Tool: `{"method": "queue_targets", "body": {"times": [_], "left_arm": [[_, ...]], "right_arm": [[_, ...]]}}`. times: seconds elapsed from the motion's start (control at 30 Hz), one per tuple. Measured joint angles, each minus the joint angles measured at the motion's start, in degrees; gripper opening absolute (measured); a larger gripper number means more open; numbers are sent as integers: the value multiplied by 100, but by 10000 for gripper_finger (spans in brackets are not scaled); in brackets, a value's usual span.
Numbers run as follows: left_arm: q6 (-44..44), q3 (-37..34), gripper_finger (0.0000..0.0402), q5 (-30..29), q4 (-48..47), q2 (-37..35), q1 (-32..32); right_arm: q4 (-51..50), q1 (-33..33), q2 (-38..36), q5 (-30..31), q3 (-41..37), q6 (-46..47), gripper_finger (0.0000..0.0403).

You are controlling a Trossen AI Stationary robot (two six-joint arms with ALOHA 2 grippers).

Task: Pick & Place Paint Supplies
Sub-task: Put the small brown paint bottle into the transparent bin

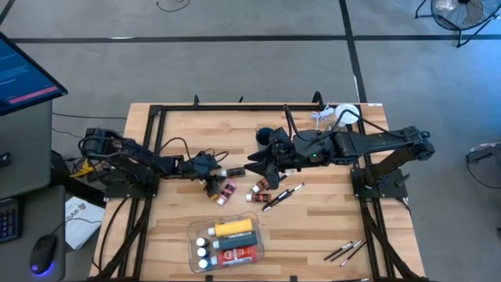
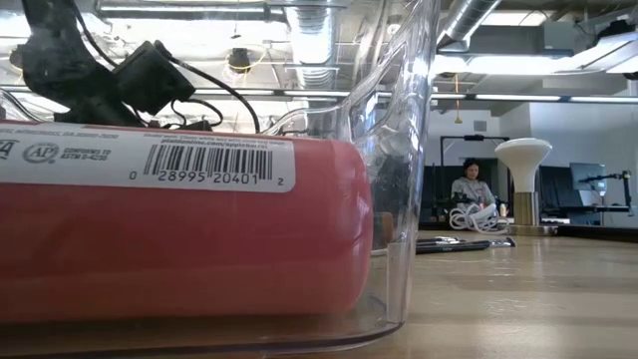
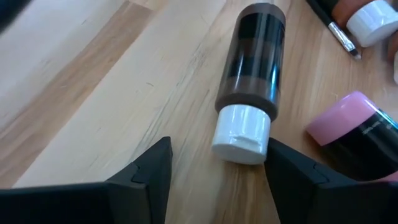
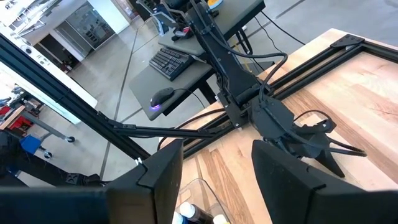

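Note:
A brown paint bottle [image 3: 250,59] with a white cap [image 3: 241,132] lies on its side on the wooden table [image 1: 329,211]. My left gripper [image 3: 217,168] is low and open, its fingers on either side of the cap, which lies close to one finger. In the high view this gripper [image 1: 215,174] is left of centre, the bottle [image 1: 232,171] just beyond it. A pink-ended bottle [image 3: 351,134] lies beside it. My right gripper [image 4: 217,180] hangs open and bare above the table's middle [image 1: 258,163].
A clear container [image 1: 192,235] near the front edge holds a yellow bottle [image 1: 235,227], a red tube [image 2: 179,249] and other bottles. Small tubes [image 1: 257,189] and a brush [image 1: 283,194] lie at centre, more brushes [image 1: 344,251] at the front right. A person [image 2: 469,189] sits far behind.

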Motion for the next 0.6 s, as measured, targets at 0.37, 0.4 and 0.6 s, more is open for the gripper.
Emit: {"method": "queue_targets", "body": {"times": [0.37, 0.4, 0.6], "left_arm": [[23, 2, 186, 324, 118, 2, 77], [49, 4, 186, 328, 118, 2, 77], [185, 4, 186, 368, 122, 2, 77]], "right_arm": [[0, 1, 0, 0, 0, 0, 187], [0, 1, 0, 0, 0, 0, 187], [0, 1, 0, 0, 0, 0, 190]]}}
